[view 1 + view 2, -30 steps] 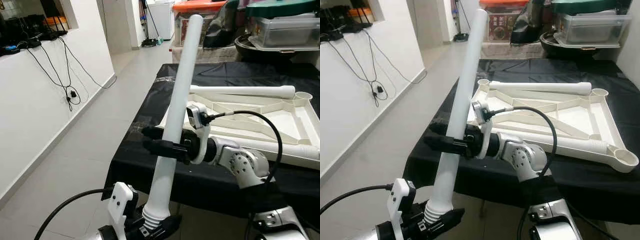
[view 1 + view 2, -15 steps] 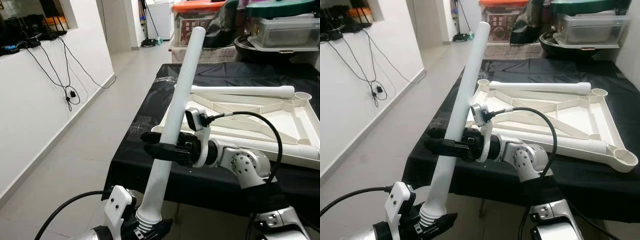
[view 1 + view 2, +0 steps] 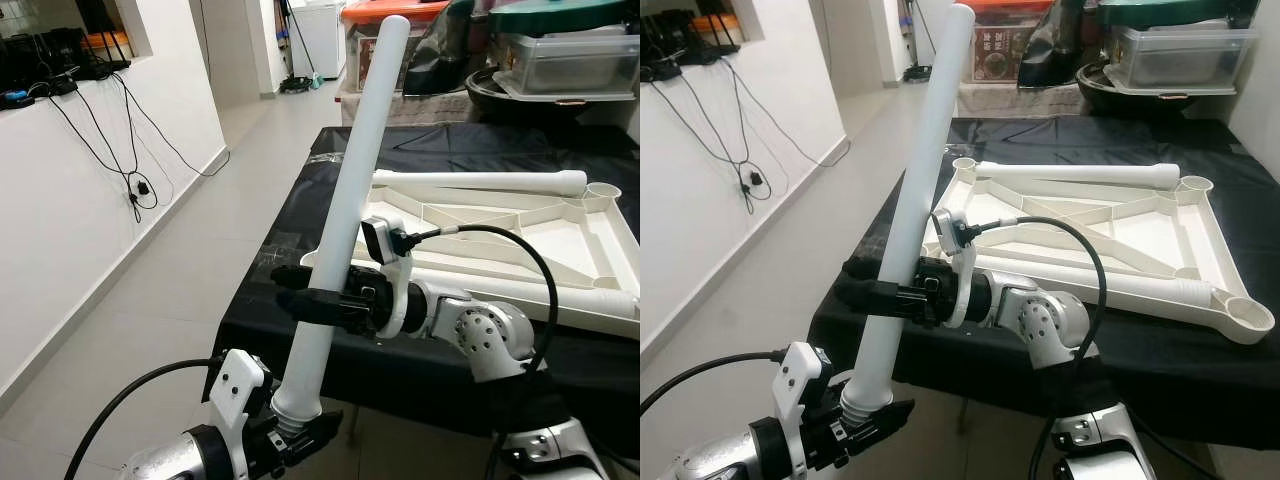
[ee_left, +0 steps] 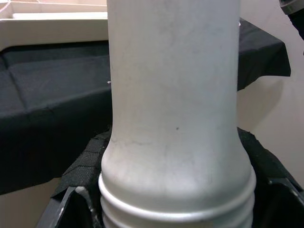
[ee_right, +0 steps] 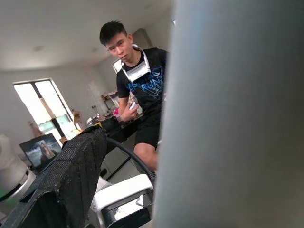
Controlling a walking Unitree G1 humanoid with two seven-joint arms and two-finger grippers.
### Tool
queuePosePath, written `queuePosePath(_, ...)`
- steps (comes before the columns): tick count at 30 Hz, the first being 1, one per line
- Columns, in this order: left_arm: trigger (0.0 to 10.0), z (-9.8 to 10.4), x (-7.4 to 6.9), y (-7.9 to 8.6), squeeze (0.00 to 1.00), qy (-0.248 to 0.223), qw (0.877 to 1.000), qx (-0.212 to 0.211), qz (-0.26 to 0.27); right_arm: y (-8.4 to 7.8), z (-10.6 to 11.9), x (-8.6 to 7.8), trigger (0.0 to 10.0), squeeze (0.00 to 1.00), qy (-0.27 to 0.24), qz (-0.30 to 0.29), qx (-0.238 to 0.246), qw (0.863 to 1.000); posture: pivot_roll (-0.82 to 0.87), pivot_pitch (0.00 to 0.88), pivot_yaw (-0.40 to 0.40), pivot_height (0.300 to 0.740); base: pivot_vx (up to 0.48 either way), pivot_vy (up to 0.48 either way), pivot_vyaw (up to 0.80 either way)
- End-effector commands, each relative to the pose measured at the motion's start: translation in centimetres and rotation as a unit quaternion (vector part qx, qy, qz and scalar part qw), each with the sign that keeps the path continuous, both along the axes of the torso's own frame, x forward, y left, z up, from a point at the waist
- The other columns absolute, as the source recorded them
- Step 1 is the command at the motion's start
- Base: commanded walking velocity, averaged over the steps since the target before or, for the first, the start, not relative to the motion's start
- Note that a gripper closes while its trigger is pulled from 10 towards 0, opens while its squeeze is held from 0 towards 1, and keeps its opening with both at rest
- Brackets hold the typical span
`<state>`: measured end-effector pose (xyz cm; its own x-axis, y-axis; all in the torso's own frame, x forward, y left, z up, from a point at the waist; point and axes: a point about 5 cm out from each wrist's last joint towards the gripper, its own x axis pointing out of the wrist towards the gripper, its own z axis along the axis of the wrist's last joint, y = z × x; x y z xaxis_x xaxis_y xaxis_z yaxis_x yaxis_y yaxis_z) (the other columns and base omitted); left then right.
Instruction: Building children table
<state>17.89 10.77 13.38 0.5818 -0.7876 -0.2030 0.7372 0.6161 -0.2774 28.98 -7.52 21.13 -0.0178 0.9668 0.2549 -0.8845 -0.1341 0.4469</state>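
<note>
Since a second ago your white table leg [image 3: 345, 205] has swung a little more upright after tipping further over, and its ribbed lower end has shifted only slightly. Both hands grip it as before. Your left hand [image 3: 300, 435] is clamped on the threaded base, and your right hand [image 3: 300, 295] is closed around the shaft roughly halfway up, reaching in from the table side.

The leg stands off the near-left corner of the upturned white tabletop [image 3: 1200, 240], which lies underside up on the black-draped table [image 3: 970, 135]. Two more legs rest on that tabletop, one along its far edge [image 3: 1080, 172] and one along its near edge [image 3: 1110, 282]. An open socket [image 3: 1250, 312] shows at its near-right corner.

Holding the leg at two heights looks deliberate: the low hand carries the threaded end, the upper hand steers the tilt, so you can aim the thread at a corner socket.

The left wrist view shows you the ribbed thread [image 4: 175, 209] seated between the black pads, with the table's cloth behind it. The right wrist view gives you the shaft as a pale blur, one black finger [image 5: 71, 175] beside it, and a person [image 5: 140, 90] in a dark shirt standing behind.
</note>
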Motion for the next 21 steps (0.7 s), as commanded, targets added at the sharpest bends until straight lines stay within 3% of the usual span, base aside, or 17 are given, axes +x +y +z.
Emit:
queuePosePath(1,10.0,-0.31,-0.30,-0.33,0.00,0.007,1.000,0.001,-0.017,0.93,0.08,-0.53,10.0,0.00,-0.006,0.017,-0.005,1.000,0.00,0.023,0.054,0.740,0.000,0.000,0.00)
queuePosePath(21,10.0,-0.36,-0.77,-0.59,0.00,0.016,1.000,-0.013,-0.021,1.09,-0.49,-1.17,10.0,0.00,-0.010,0.032,-0.021,0.999,0.00,0.027,0.054,0.740,0.000,0.000,0.00)
